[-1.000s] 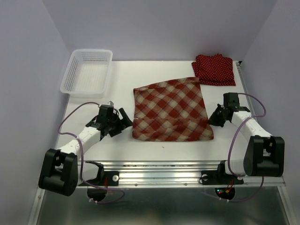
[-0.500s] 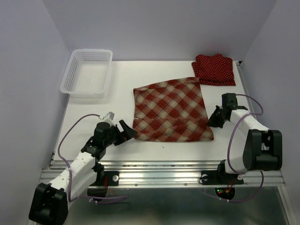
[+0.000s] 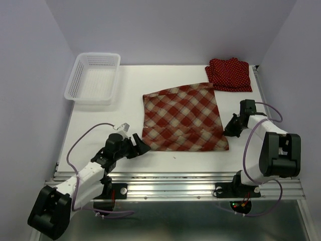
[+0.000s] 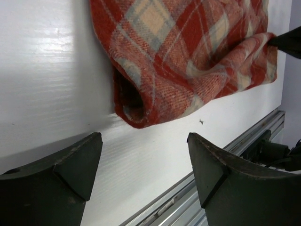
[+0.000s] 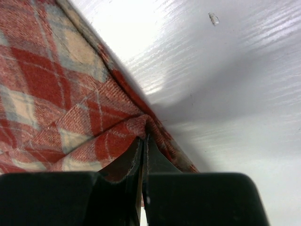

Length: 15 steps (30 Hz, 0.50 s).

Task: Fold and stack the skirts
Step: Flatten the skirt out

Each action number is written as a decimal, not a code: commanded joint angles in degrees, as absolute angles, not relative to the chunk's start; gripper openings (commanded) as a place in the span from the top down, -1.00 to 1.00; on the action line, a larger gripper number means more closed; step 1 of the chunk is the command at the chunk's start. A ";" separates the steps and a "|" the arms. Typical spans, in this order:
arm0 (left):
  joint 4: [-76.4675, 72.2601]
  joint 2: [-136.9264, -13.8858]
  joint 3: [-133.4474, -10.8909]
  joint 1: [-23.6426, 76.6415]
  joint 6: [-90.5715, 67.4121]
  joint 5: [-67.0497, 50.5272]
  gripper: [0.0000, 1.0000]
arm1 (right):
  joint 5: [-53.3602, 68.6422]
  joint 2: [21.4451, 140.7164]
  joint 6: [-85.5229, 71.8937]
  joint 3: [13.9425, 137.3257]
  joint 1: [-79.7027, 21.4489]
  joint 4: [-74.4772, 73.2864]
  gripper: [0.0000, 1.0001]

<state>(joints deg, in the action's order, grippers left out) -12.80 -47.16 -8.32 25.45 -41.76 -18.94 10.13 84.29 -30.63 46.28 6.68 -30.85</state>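
At the far left corner of the table [image 3: 95, 123] sits a white mesh basket [image 3: 93, 78], well apart from the cloth.

From above, the left arm stretches low and diagonally from its base, and the left gripper [image 3: 138, 146] arrives at the near-left corner of the plaid skirt [image 3: 181, 118]. The left wrist view adds what the overhead cannot: the fingers [image 4: 70, 165] are spread wide with nothing between them. The skirt's corner [image 4: 141, 110] is curled into a small open roll just ahead of them, with bare table on the left and the metal rail [image 4: 235, 183] close on the right.

The skirt lies flat mid-table, with its far right corner touching the dotted red one.

On its right edge, the right arm folds back tightly. The right gripper [image 3: 229, 131] looks merely beside the hem from above, but the right wrist view shows its jaws clenched on a puckered pinch of plaid hem [image 5: 117, 136].

One dotted red skirt lies folded at the far right corner.
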 commanded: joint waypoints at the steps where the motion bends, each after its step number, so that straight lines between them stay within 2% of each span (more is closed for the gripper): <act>1: -17.66 -49.47 -7.03 27.77 -40.34 -16.80 -0.57 | 10.90 85.08 -29.88 49.22 7.21 -29.09 0.99; 5: -18.11 -55.62 -10.71 28.65 -39.12 -13.89 -0.15 | 10.55 84.03 -29.79 49.48 7.73 -29.18 0.99; 8: -17.40 -62.12 -14.66 28.92 -38.50 -11.61 -0.09 | 10.98 83.67 -29.71 49.57 7.73 -29.44 0.99; 13: -15.03 -73.29 -20.12 28.92 -36.65 -8.44 -0.10 | 11.34 82.88 -29.36 49.04 8.26 -29.62 0.99; 15: -15.03 -75.75 -21.44 28.92 -36.21 -9.40 0.02 | 11.34 82.62 -29.27 49.04 8.26 -29.79 0.99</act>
<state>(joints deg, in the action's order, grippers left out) -18.13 -71.81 -19.99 28.56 -39.42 -12.64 11.27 84.66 -30.20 47.27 7.29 -30.87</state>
